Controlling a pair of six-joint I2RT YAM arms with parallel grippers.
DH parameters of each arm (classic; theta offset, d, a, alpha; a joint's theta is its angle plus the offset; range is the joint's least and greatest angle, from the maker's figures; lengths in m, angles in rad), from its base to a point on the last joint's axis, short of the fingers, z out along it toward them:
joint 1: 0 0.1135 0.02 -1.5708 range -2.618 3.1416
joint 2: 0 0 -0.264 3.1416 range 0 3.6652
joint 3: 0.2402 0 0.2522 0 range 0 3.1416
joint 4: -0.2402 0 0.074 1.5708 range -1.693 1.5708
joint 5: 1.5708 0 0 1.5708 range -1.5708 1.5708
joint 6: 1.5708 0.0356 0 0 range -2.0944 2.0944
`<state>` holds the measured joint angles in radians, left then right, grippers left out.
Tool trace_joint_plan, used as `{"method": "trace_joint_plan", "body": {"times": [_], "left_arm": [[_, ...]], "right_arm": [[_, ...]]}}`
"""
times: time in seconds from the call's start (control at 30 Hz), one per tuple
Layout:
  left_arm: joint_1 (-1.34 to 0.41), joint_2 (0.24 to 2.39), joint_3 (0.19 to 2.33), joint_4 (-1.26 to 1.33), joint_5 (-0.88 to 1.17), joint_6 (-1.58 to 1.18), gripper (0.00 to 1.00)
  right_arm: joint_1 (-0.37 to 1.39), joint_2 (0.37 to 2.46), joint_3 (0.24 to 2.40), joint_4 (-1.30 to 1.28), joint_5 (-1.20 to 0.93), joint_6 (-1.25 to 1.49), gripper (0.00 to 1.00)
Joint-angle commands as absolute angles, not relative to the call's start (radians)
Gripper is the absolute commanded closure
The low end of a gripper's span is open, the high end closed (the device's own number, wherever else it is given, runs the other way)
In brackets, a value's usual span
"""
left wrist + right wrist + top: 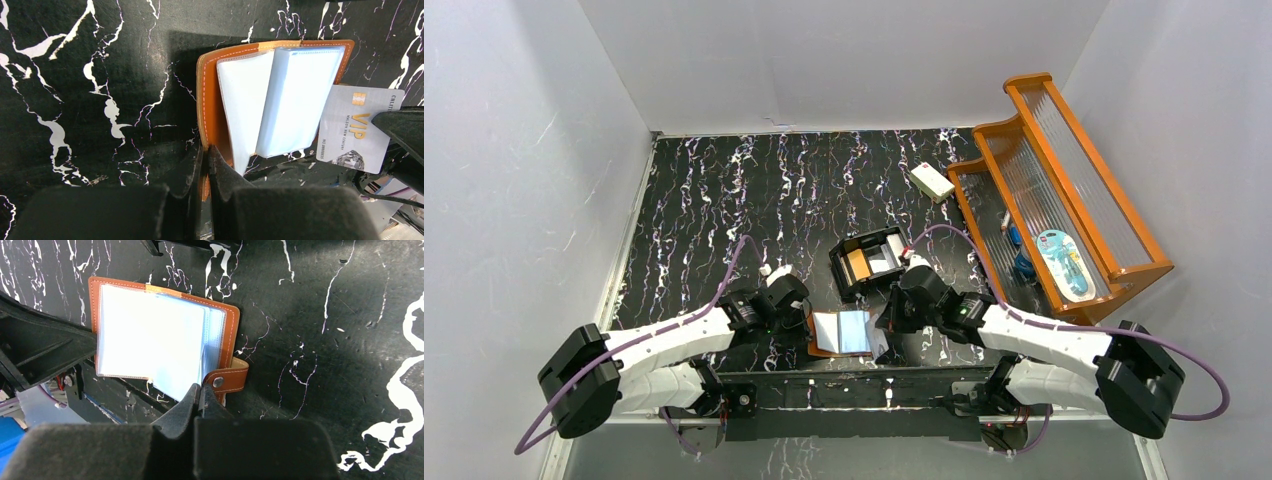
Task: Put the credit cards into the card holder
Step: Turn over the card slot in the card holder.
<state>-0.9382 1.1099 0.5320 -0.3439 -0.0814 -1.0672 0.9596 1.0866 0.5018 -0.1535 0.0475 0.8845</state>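
Left wrist view: the card holder [212, 100] lies open at the near edge of the counter [724, 200], its leather cover pinched in the closed left claw [206, 162]. The right claw [199, 392], also closed, holds a grey card [352, 127] at the holder's side, not yet tucked in. Other cards [858, 264] sit in a black box [849, 282] just beyond; nothing seems to block them.

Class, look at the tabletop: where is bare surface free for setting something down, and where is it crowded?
Free: the broad far-left stretch between the left wall and the black box. Crowded: near centre, where the left tool and the right tool, gripping a credit card, meet the card holder; the orange rack fills the right.
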Motion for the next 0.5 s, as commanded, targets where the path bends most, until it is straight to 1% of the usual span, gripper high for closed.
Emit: {"method": "trace_joint_plan", "body": {"times": [0.0, 0.3, 0.37, 0.47], "left_arm": [[-0.937, 1.118, 0.532, -0.365, -0.09, -1.061, 0.99], [-0.939, 1.122, 0.539, -0.361, -0.086, -1.059, 0.98], [-0.939, 1.122, 0.543, -0.358, -0.084, -1.057, 0.97], [-0.938, 1.118, 0.545, -0.346, -0.074, -1.058, 0.9]], "right_arm": [[0.951, 1.081, 0.478, -0.053, 0.005, 0.896, 1.0], [0.943, 1.061, 0.459, 0.024, -0.042, 0.917, 1.0], [0.942, 1.062, 0.456, 0.054, -0.057, 0.923, 1.0], [0.941, 1.092, 0.463, 0.08, -0.078, 0.928, 1.0]]}}
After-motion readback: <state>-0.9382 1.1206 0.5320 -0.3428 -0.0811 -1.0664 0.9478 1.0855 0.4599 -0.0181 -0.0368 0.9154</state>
